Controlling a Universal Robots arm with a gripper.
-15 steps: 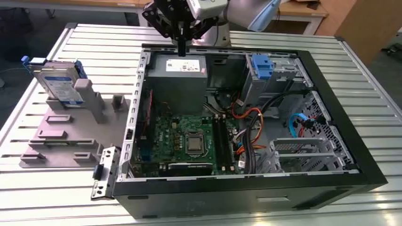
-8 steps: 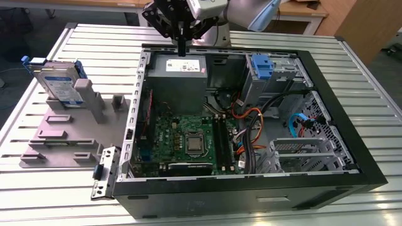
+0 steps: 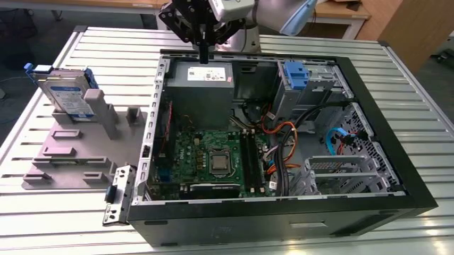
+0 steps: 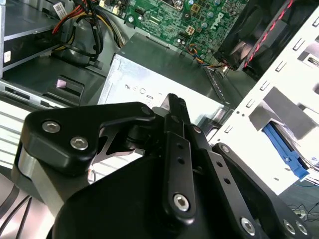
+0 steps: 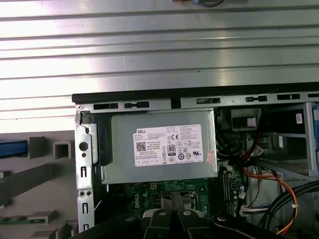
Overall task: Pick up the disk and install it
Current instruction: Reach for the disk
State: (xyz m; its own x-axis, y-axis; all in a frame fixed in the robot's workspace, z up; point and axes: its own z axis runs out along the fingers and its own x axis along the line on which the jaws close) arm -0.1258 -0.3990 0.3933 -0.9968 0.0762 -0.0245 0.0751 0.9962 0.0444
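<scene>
While gripper (image 3: 204,59) hangs over power supply (image 3: 202,74), fingers (image 4: 175,124) together, empty.

Open computer case (image 3: 284,215) on slatted table (image 3: 106,45), grey power-supply box (image 3: 202,74) (white sticker), green motherboard (image 3: 212,159), grey fixture (image 3: 67,159)

You are holding your claw (image 3: 203,57) just above the grey power-supply box (image 3: 202,75), which is blocking any straight drop beneath it. To its side the case wall (image 3: 160,101) is standing between claw and disk (image 3: 67,98) on the grey fixture (image 3: 64,159), with open air lying over both.
</scene>
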